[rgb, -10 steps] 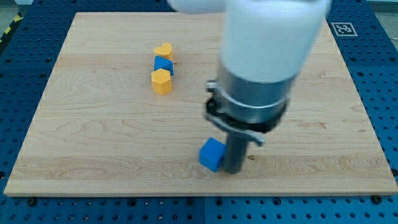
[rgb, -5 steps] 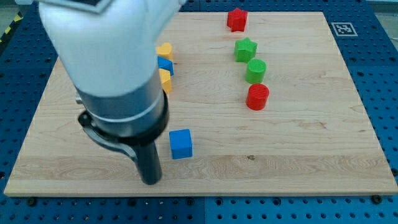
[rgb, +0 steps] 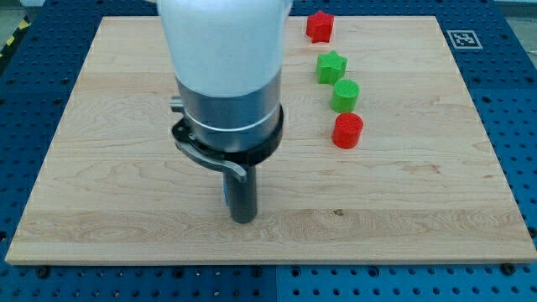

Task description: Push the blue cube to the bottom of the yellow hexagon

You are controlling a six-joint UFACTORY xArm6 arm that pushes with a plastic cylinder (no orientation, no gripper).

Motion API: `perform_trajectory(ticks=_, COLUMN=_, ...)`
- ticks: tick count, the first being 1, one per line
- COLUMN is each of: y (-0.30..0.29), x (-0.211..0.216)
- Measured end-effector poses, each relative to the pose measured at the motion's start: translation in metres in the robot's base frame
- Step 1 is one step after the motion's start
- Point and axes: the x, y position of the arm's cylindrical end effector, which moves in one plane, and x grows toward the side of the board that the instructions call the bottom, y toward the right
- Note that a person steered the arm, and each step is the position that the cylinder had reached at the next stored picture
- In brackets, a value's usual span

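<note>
My tip (rgb: 243, 220) rests on the wooden board (rgb: 419, 201) at the lower middle of the view. Only a thin blue sliver of the blue cube (rgb: 225, 196) shows at the rod's left edge; the rest is hidden behind the rod, just above the tip. The arm's wide body covers the upper middle of the board, so the yellow hexagon and the blocks beside it do not show.
On the view's right a column of blocks runs downward: a red star (rgb: 319, 26), a green star (rgb: 331, 66), a green round block (rgb: 345, 96) and a red cylinder (rgb: 347, 131). A black-and-white marker (rgb: 461, 38) sits off the board's top right corner.
The rod moved right from the blue cube's lower left to directly in front of it, hiding it. The arm now covers the yellow and blue blocks. Earlier the cube slid left.
</note>
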Motion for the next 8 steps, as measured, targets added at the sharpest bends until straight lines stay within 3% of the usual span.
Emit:
perform_trajectory(ticks=5, y=-0.021, x=-0.03)
perform_trajectory(ticks=8, y=0.002, x=-0.018)
